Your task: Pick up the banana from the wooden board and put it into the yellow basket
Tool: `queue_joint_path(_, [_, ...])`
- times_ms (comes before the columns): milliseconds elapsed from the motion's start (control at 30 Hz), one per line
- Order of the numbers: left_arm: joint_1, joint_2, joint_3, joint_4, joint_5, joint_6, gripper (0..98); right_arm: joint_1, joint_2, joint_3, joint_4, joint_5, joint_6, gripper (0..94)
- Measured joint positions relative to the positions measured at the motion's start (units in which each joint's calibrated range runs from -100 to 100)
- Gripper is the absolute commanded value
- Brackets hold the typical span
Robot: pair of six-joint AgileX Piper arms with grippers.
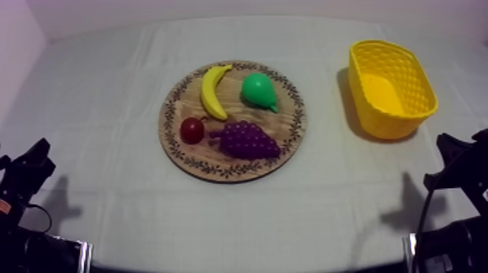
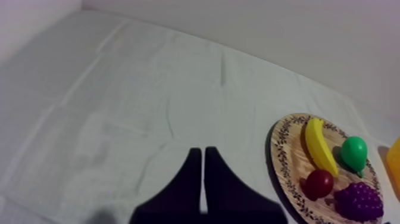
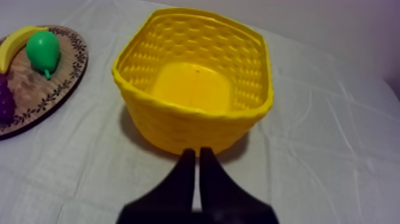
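A yellow banana (image 1: 213, 90) lies on the far left part of the round wooden board (image 1: 232, 168), curving beside the green pear (image 1: 258, 91). The yellow basket (image 1: 392, 87) stands empty at the table's right. My left gripper (image 1: 38, 156) hovers above the table at the left edge, well short of the board; in the left wrist view its fingers (image 2: 202, 158) lie together as a narrow wedge, with the banana (image 2: 320, 146) off to one side. My right gripper (image 1: 446, 145) hovers above the table at the right, its fingers (image 3: 197, 156) shut just in front of the basket (image 3: 193, 89).
A small red fruit (image 1: 192, 130) and purple grapes (image 1: 247, 139) share the board's near half. The board sits mid-table on the grey-white cloth, with bare cloth between it and the basket and around both arms.
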Motion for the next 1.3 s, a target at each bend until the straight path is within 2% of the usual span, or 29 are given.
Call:
queue_joint_path(900, [0.0, 0.0, 0.0, 0.00, 0.0, 0.0, 0.1, -0.5, 0.1, 0.0, 0.0, -0.1, -0.4, 0.6])
queue_joint_path(967, [0.0, 0.0, 0.0, 0.00, 0.0, 0.0, 0.1, -1.4, 1.0, 0.0, -0.1, -2.0, -1.7, 0.5])
queue_joint_path(1033, [0.0, 0.0, 0.0, 0.00, 0.0, 0.0, 0.1, -2.2, 2.4, 0.0, -1.5, -3.9, -2.6, 0.5])
queue_joint_path(1133, [0.0, 0.0, 0.0, 0.00, 0.0, 0.0, 0.1, -3.3, 6.6, -0.8, -2.4, -6.0, -2.5, 0.5])
queue_joint_path(1233, [0.0, 0.0, 0.0, 0.00, 0.0, 0.0, 0.1, -3.7, 13.2, -4.0, -0.5, -11.3, -1.6, 0.5])
queue_joint_path(1300, [0.0, 0.0, 0.0, 0.00, 0.0, 0.0, 0.1, -3.5, 18.6, -7.7, 2.5, -12.4, -1.6, 0.5])
